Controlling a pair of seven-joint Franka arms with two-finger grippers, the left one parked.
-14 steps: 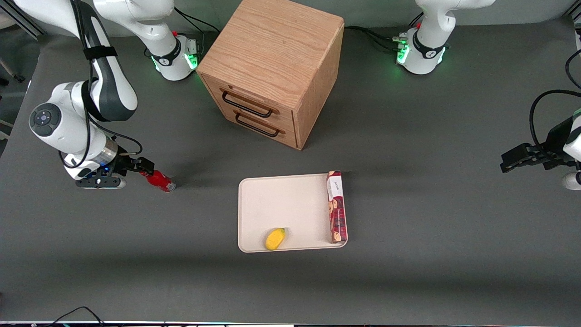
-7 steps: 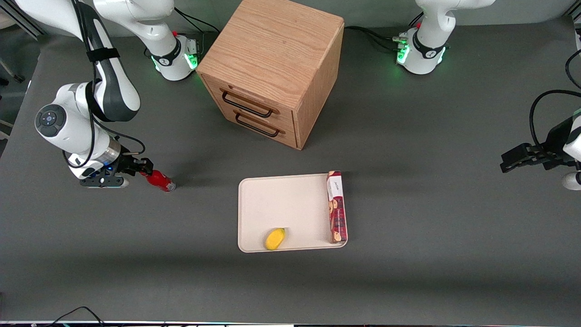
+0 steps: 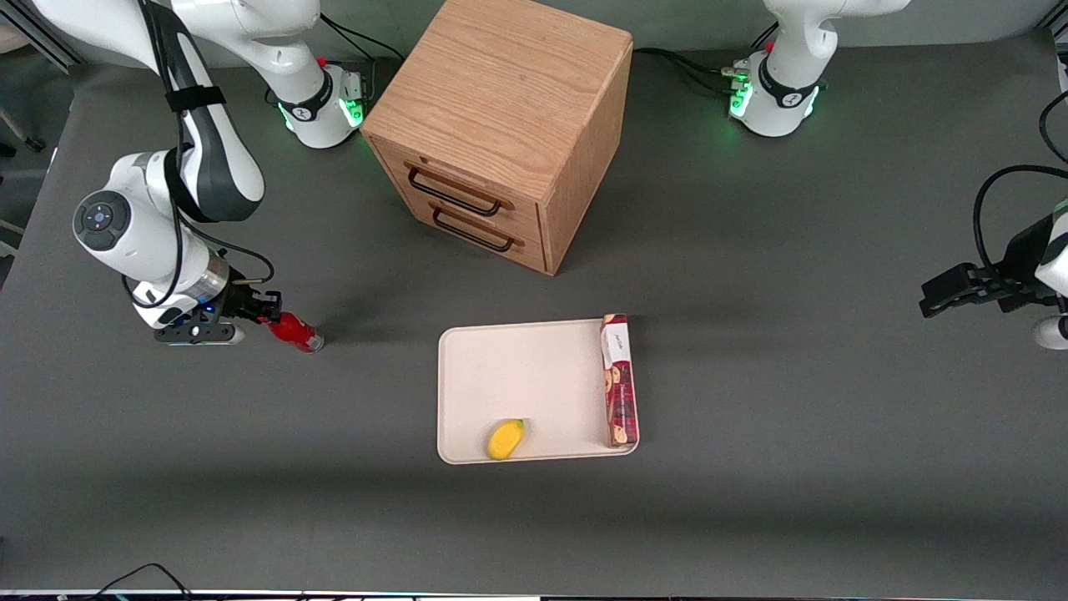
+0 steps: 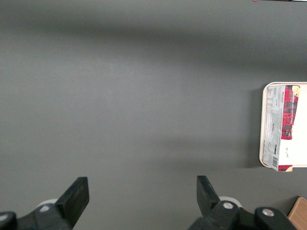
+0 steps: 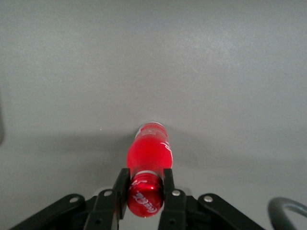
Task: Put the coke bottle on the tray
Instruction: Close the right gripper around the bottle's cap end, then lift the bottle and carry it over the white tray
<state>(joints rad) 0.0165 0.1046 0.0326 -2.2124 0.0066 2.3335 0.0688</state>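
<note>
From the front, the coke bottle [image 3: 294,330] stood on the counter [image 3: 751,275] toward the working arm's end, well apart from the tray [image 3: 517,376], which held a yellow fruit [image 3: 506,439] and a biscuit box [image 3: 620,380]. The gripper [image 3: 269,316] sat at the bottle's cap end. Against the earlier frames, the arm had shifted slightly toward the bottle, which had not moved.

In the right wrist view, the jaws were clenched on the bottle's cap [image 5: 145,198]. A straight lift before travelling would likely keep this narrow hold from slipping.
</note>
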